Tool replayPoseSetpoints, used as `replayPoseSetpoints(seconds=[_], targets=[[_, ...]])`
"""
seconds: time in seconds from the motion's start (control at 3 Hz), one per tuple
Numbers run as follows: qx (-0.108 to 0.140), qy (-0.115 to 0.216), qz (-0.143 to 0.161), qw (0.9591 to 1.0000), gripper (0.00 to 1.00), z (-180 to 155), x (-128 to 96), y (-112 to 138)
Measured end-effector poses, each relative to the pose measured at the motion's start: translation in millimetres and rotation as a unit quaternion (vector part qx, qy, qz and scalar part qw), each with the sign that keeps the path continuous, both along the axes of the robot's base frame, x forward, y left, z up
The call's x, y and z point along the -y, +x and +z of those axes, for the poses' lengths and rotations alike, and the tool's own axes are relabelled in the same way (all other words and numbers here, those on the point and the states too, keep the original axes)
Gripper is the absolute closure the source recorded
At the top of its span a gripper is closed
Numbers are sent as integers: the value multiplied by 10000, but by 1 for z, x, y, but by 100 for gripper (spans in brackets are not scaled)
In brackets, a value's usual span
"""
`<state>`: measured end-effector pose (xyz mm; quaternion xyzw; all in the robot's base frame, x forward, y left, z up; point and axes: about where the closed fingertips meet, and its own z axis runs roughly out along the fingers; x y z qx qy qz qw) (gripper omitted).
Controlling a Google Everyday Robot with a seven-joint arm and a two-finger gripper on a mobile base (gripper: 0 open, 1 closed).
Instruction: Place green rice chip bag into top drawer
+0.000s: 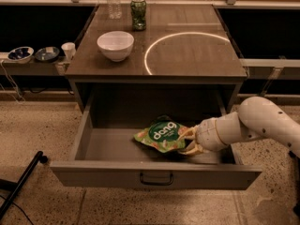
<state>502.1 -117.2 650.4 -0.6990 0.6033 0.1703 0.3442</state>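
Observation:
The green rice chip bag (161, 136), light green with white "dang" lettering, is inside the open top drawer (93, 175), right of its middle and low over the drawer floor. My gripper (188, 142) reaches in from the right over the drawer's right side. Its fingers (186, 134) are opening at the bag's right edge. The bag is tilted with its face toward the camera. The drawer's small dark handle (156, 178) is at the centre of its front panel.
On the table top (197, 55) stand a white bowl (115, 45), a green drink can (138, 13) and a clear bottle (113, 3). Small bowls (20, 54) and a cup (68, 49) sit on a shelf at left. A dark pole (21, 184) lies on the floor at lower left.

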Motion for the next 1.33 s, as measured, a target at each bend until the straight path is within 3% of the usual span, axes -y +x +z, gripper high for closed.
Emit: replayPoseSetpoints(seconds=[0.67,1.0,1.33], targets=[[0,0,1,10000,15,0,0,0],[1,0,1,10000,0,0,0,0],[172,12,-1,9999,0,31,8,-3]])
